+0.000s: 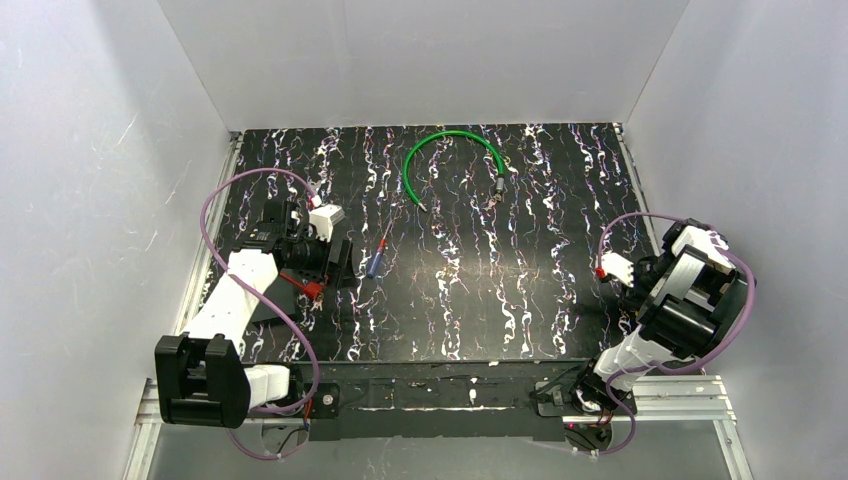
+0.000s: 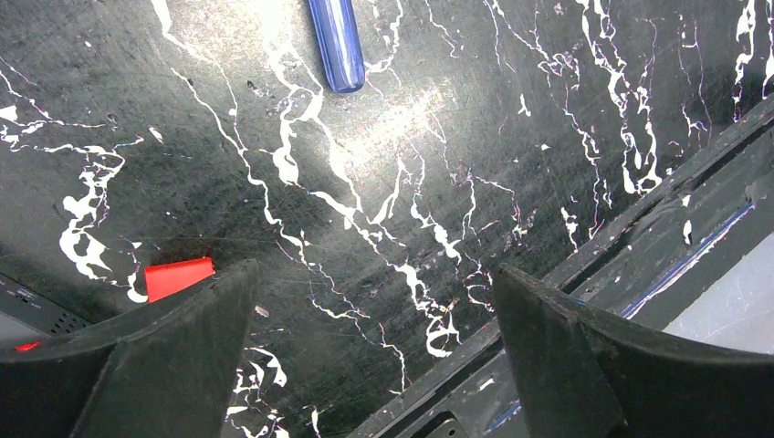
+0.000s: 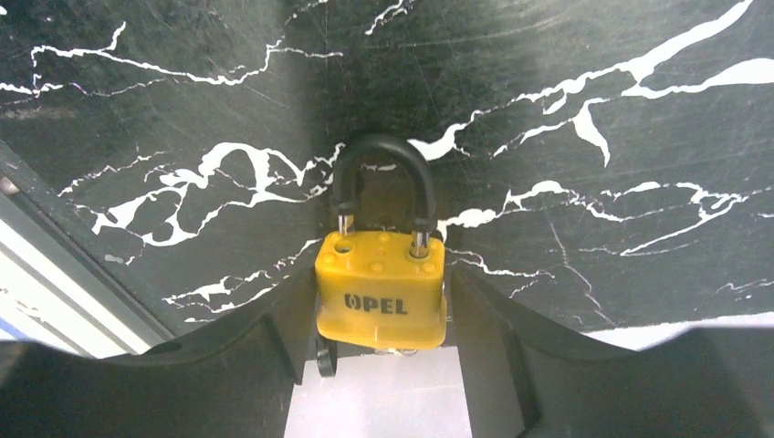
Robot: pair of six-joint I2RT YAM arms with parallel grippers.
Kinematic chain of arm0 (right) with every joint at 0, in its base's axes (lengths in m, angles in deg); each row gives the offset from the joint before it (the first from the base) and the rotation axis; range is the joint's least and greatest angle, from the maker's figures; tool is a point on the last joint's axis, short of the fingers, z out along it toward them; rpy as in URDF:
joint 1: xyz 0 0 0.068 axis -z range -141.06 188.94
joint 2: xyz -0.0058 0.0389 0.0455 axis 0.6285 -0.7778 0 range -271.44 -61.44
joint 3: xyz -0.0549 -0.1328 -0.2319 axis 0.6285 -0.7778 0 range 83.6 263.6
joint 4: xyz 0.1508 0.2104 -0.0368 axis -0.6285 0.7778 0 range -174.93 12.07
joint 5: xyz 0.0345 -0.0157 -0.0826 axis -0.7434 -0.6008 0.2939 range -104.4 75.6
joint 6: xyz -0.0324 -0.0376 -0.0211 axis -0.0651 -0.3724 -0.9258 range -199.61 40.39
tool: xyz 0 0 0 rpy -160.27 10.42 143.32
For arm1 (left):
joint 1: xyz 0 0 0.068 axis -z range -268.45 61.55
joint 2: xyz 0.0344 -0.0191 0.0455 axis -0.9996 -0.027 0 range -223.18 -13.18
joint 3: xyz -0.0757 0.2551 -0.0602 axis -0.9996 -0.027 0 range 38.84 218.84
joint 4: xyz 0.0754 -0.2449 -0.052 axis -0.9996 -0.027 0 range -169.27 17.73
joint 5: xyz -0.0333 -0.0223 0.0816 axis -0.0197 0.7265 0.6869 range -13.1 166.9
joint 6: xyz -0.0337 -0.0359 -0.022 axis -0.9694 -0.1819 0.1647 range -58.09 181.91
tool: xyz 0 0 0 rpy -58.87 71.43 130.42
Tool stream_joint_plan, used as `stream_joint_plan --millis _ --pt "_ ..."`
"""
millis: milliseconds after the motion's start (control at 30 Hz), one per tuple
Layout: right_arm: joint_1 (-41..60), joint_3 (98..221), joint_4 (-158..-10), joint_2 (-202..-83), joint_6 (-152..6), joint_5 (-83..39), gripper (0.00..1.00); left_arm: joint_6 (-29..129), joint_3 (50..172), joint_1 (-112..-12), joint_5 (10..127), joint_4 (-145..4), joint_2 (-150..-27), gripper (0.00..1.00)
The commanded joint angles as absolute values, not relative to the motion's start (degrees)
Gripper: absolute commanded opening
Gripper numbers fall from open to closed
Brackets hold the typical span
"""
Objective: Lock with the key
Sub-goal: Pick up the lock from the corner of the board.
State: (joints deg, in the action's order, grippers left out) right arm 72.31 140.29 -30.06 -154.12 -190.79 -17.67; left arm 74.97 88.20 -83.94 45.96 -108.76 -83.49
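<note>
In the right wrist view the lock (image 3: 381, 297), a yellow padlock with black lettering, sits between the two black fingers of my right gripper (image 3: 381, 274). The fingers press against its two sides. Its dark shackle (image 3: 381, 160) points away from me, and the left leg stands just out of its hole. I cannot make out the key; only a silvery glint (image 3: 394, 350) shows under the lock's bottom edge. In the top view the right gripper (image 1: 618, 277) is low at the table's right side and hides the lock. My left gripper (image 2: 374, 274) is open over bare table at the left (image 1: 335, 272).
A blue-handled screwdriver (image 1: 374, 262) (image 2: 336, 41) lies just right of the left gripper. A red piece (image 1: 305, 288) (image 2: 178, 276) lies by its left finger. A green cable loop (image 1: 450, 160) lies at the back. The table's near rail (image 2: 639, 228) runs close to the left gripper.
</note>
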Motion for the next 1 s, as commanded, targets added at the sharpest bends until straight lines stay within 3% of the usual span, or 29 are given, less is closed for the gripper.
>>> stream_joint_plan --millis 0,100,200,333,567,667,833,867,967 --pt "72.2 138.8 -30.7 -153.6 -191.1 -21.3 0.70 75.5 89.6 -83.7 45.0 -109.6 -82.6 0.99" --pt "72.2 137.8 -30.9 -153.8 -191.4 -20.0 0.80 75.5 89.4 -83.7 45.0 -109.6 -82.1 0.99" --pt "72.2 137.5 -31.2 -154.1 -191.3 -19.4 0.81 75.4 89.2 -83.7 44.9 -109.5 -81.8 0.99" --pt "72.2 136.9 -33.0 -154.1 -191.2 -19.6 0.76 75.5 89.1 -83.7 44.9 -109.6 -81.6 0.99" --pt "70.5 138.0 -35.3 -151.7 -187.3 -24.3 0.56 74.9 89.6 -83.7 43.0 -110.7 -81.8 0.99" --pt "61.4 142.9 -30.3 -149.5 -177.0 -29.6 0.49 76.7 92.1 -83.7 41.5 -114.3 -82.2 0.99" --pt "41.7 153.6 -27.7 -146.7 -155.5 -39.7 0.48 75.4 96.3 -84.2 31.3 -115.6 -82.7 0.99" --pt "28.3 159.3 -31.5 -146.4 -140.6 -44.7 0.48 73.1 98.6 -84.6 27.2 -115.6 -81.5 0.99" --pt "13.6 162.0 -40.7 -145.9 -126.2 -48.9 0.49 65.2 100.8 -84.7 20.9 -114.7 -80.3 0.99"
